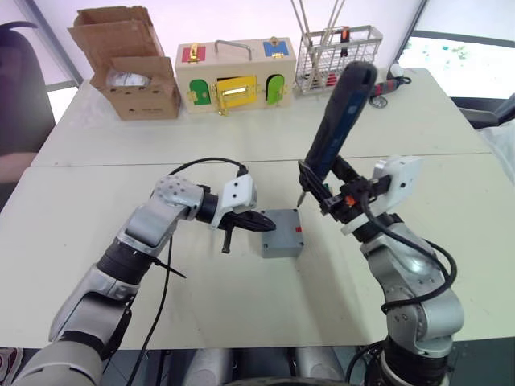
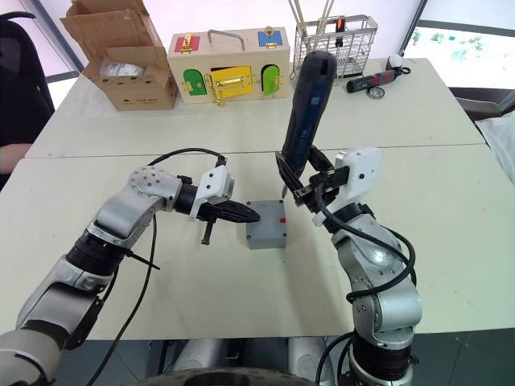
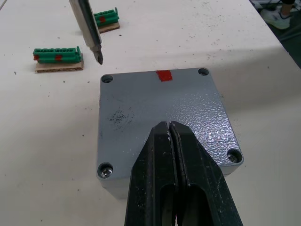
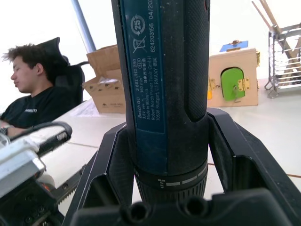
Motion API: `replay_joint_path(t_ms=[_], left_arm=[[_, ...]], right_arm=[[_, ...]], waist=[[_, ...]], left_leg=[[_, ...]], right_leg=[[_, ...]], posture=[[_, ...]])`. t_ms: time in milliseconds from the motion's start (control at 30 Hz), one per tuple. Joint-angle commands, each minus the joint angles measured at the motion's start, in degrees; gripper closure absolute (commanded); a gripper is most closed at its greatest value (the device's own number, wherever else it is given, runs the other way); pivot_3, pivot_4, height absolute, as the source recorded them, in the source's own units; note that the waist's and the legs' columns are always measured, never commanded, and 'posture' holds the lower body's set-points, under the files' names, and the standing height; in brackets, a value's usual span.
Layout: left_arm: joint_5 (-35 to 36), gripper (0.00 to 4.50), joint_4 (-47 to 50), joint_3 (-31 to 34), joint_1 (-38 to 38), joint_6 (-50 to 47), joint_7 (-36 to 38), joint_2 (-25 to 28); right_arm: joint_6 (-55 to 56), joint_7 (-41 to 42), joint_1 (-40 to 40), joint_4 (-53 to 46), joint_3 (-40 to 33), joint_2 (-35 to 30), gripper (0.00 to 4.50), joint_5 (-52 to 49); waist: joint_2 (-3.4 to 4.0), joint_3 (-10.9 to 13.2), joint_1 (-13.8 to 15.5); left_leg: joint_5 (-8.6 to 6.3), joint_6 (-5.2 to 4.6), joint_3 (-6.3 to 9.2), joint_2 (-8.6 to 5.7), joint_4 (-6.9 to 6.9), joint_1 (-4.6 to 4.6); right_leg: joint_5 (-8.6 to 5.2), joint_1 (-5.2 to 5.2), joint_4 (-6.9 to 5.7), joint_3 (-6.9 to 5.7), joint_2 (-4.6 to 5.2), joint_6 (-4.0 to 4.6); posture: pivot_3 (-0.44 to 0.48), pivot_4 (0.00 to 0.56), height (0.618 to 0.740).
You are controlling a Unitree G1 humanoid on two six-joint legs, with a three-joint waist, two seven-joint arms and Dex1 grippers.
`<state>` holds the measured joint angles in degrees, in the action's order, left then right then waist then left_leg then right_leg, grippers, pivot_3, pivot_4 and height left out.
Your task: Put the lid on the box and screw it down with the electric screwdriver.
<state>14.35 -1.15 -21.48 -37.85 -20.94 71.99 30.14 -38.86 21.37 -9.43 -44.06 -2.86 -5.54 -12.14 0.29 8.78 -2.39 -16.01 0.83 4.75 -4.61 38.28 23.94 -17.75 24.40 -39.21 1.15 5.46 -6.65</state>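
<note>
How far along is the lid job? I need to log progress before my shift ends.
Done: the lid sits on the box, with screws showing in two corners. In hand: the left gripper, shut, presses on the lid; the right gripper holds the screwdriver, its bit above a corner hole. Left: the other two corner holes are too dark to tell if they have screws.

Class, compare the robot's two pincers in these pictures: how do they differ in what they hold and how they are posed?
The right pincer is shut on the electric screwdriver, held nearly upright with its bit above the table; the left pincer holds nothing. The left pincer lies low and level, its shut fingers resting on the lid, while the right pincer stands beside the box. Both have black fingers.
</note>
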Motion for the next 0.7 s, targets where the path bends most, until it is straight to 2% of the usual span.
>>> replay_joint_path(t_ms=[33,700], left_arm=[[-0.5,4.50,0.8,0.4,0.4,-0.3,0.0,0.4],[-1.2,4.50,0.3,0.4,0.2,0.4,-0.4,0.1]], right_arm=[[4.1,-0.7,0.0,-1.4,1.3,-0.4,2.60,-1.2],[9.7,-1.9,3.3,2.9,4.5,-4.5,2.60,-0.6]], waist=[[0.00,0.0,0.0],[-0.01,0.0,0.0]], left_leg=[[0.00,0.00,0.00,0.00,0.00,0.00],[0.00,0.00,0.01,0.01,0.00,-0.12]], right_leg=[[0.00,0.00,0.00,0.00,0.00,0.00],[0.00,-0.13,0.00,0.00,-0.02,0.00]], posture=[[0.000,0.150,0.740],[0.000,0.150,0.740]])
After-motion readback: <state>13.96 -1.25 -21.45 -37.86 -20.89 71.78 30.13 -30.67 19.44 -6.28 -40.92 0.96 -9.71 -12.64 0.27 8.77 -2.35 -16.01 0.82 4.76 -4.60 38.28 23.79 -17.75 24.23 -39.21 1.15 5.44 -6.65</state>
